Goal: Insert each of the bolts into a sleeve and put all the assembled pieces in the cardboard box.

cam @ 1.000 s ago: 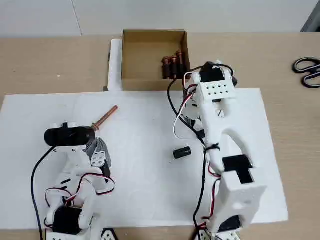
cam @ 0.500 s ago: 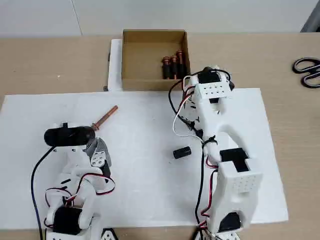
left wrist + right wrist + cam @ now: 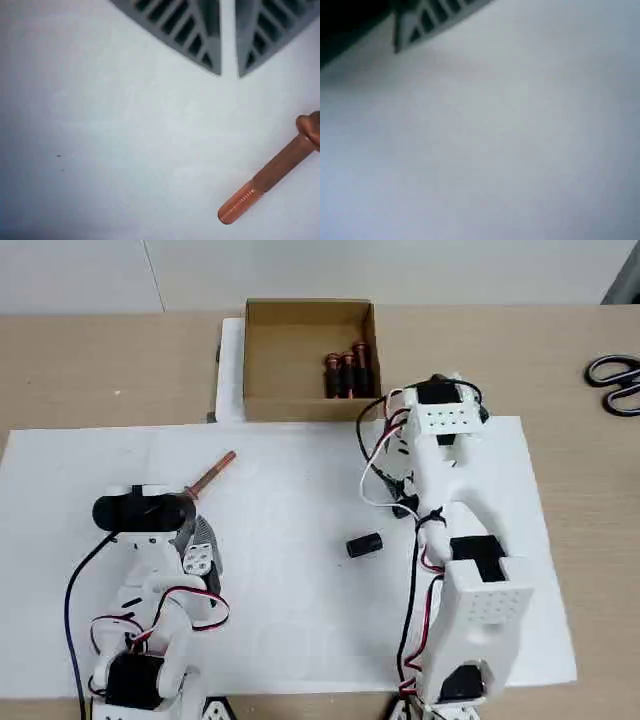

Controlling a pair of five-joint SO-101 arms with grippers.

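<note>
The cardboard box (image 3: 300,350) stands at the back of the table. Three assembled pieces (image 3: 347,373) lie against its right wall. One copper bolt (image 3: 212,473) lies loose on the white paper, and it also shows as the bolt (image 3: 270,175) in the left wrist view. A black sleeve (image 3: 365,544) lies alone mid-paper. My left gripper (image 3: 229,74) hovers over bare paper just short of the bolt, its fingers (image 3: 200,40) shut to a thin slit with nothing in them. My right arm (image 3: 445,420) stretches to the box's near right corner, with its gripper hidden under the wrist.
A large white paper sheet (image 3: 300,620) covers the work area. Scissors (image 3: 615,380) lie on the wooden table at the far right. A smaller white sheet (image 3: 230,360) sticks out under the box's left side.
The right arm's wrist has shifted to the right, away from the box's corner. The left arm, bolt and sleeve have stayed put.
</note>
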